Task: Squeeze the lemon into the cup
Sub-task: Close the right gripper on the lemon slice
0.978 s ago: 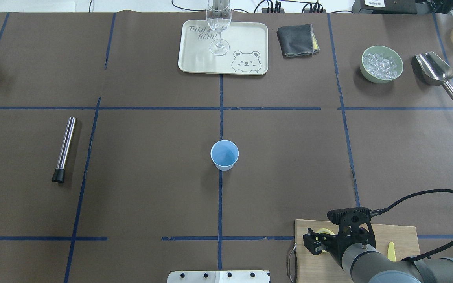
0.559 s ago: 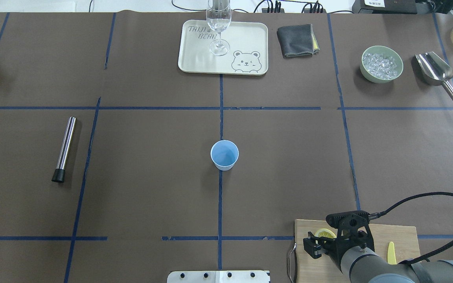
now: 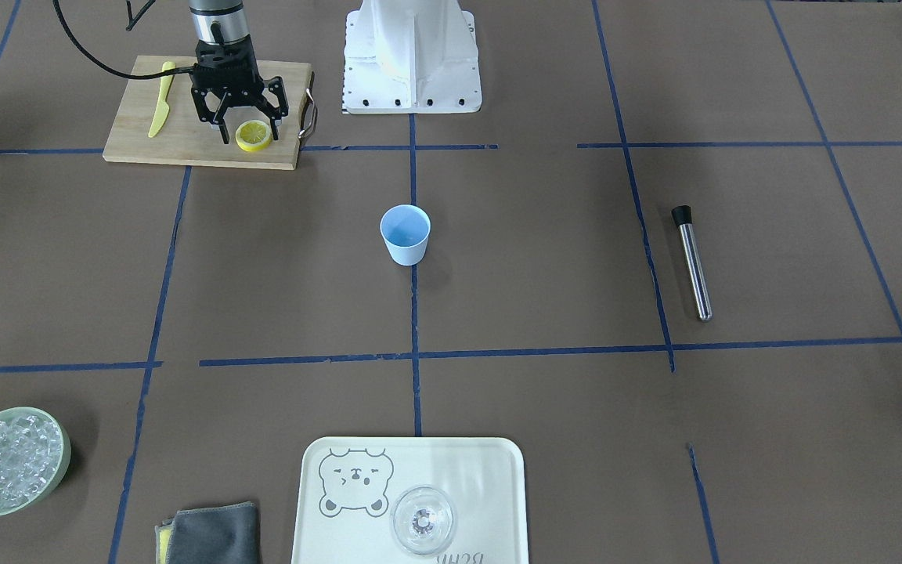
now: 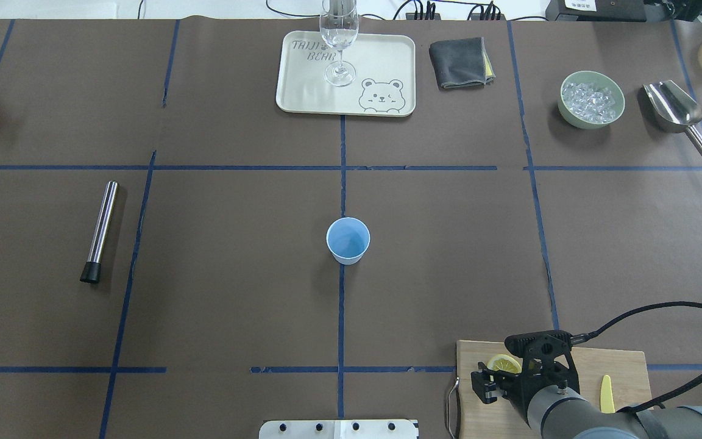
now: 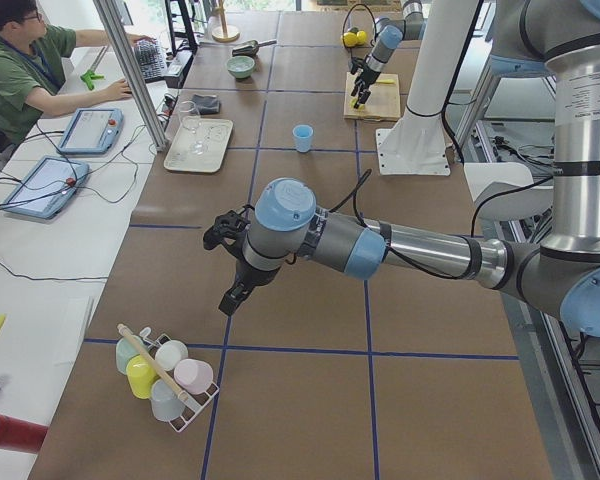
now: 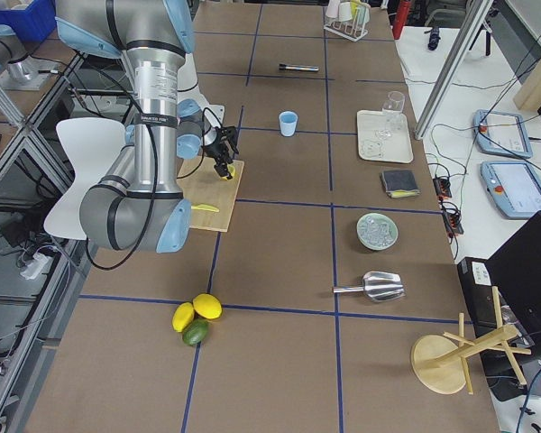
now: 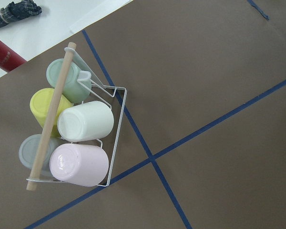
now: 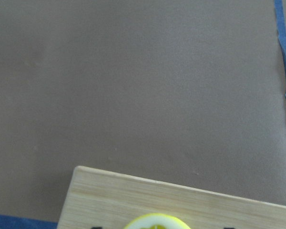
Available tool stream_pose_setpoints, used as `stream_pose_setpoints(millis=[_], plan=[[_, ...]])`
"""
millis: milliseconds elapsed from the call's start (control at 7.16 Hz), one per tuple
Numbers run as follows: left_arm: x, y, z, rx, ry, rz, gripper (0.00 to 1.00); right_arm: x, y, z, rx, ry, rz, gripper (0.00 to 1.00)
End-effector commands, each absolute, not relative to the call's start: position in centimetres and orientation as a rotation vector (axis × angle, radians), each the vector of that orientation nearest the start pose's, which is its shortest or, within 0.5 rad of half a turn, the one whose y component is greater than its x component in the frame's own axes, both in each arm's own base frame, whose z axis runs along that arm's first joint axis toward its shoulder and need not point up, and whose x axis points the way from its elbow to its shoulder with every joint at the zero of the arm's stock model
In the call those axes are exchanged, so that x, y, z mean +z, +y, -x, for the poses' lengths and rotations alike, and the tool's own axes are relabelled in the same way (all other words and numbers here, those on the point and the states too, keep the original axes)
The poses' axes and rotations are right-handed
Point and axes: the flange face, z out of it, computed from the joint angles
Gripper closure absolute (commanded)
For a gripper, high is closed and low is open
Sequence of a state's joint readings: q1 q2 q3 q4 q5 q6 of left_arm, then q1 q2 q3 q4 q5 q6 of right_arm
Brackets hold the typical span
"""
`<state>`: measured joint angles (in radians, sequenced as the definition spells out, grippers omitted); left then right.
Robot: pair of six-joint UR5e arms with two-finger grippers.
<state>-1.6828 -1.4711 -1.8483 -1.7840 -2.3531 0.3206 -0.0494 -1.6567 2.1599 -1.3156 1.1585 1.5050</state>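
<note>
The lemon (image 3: 253, 135) half lies cut face up on a wooden cutting board (image 3: 185, 145) on the robot's right, near the end of the board that carries a metal handle. The right gripper (image 3: 250, 130) hangs over it with its fingers spread wide, one on either side of the fruit. They grip nothing, and I cannot tell whether they touch it. From the right wrist camera only the lemon's yellow rim peeks in at the bottom edge, with the board's edge and brown table (image 4: 235, 292) beyond. A yellow knife (image 3: 160, 110) lies at the other end of the board, well apart from the lemon.

The cup (image 4: 347, 239) stands upright on the centre tape line in the middle of the table, well apart from the board.

Across from the robot, a pale tray (image 4: 302, 91) with a bear drawing carries a clear glass (image 4: 339, 36). A folded grey cloth (image 4: 459, 62) lies beside the tray, then a green bowl (image 4: 573, 120) of ice and a metal scoop (image 4: 674, 110). A steel rod (image 4: 100, 231) with a black tip lies on the left side.

At the table's left end the left gripper (image 5: 230, 297) hangs above the surface near a wire rack (image 7: 115, 119) of pastel mugs. It shows only from the side, so I cannot tell how its fingers stand. Whole fruits (image 6: 197, 317) sit at the right end.
</note>
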Motion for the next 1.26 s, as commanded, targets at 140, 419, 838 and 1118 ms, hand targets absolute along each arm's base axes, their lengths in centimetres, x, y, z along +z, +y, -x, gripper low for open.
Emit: stream_pose_setpoints(millis=[140, 419, 838, 1118], plan=[[54.33, -45.27, 11.51, 0.347, 0.677, -0.531, 0.00, 39.73, -15.04, 45.16, 0.051, -0.740, -0.394, 0.18], [54.33, -45.27, 11.51, 0.347, 0.677, -0.531, 0.00, 39.78, -15.01, 45.20, 0.056, -0.743, -0.389, 0.19], [54.25, -45.26, 11.51, 0.348, 0.677, -0.532, 0.00, 39.76, -14.64, 45.32, 0.068, -0.750, -0.375, 0.19], [54.25, -45.26, 11.51, 0.348, 0.677, -0.532, 0.00, 39.76, -14.57, 45.34, 0.082, -0.753, -0.368, 0.40]])
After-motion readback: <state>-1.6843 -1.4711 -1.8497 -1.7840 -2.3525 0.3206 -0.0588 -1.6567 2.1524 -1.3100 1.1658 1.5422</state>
